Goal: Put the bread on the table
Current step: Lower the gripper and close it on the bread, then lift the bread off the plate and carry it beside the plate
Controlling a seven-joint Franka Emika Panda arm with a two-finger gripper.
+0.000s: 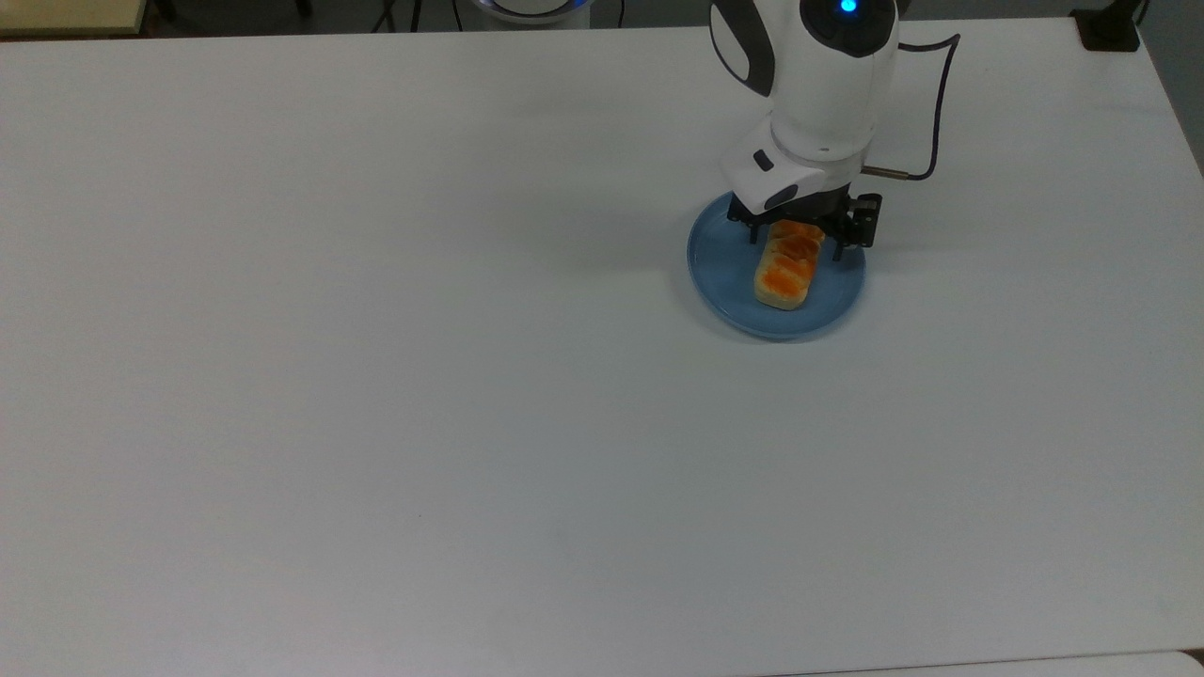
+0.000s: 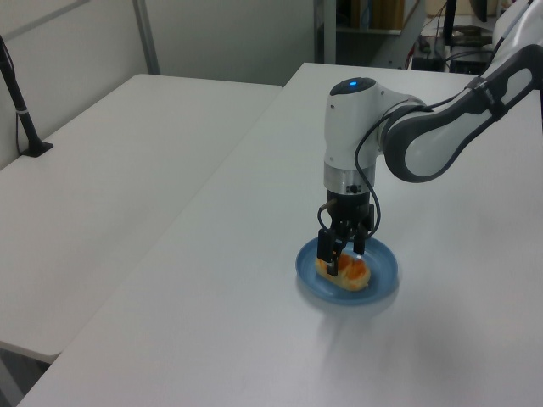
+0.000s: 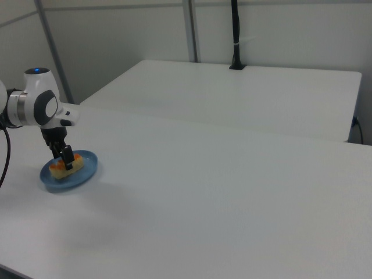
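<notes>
Plate [image 1: 729, 273]: blue, on table [image 1: 376, 376] | holds bread [image 1: 783, 275] | hand [image 1: 798, 237]: fingers apart, straddling bread's far end

You are seeing the arm's white wrist [image 1: 800, 179] covering the far end of the bread [image 1: 786, 273] and the plate's [image 1: 724, 282] far rim in the top view; the gripper [image 1: 798, 241] is mostly hiding beneath it.

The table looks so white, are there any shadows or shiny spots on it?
Top view: the table looks evenly lit, with a soft grey shadow left of the blue plate. Left view: a faint shadow lies in front of the plate. No strong glare in either view.
</notes>
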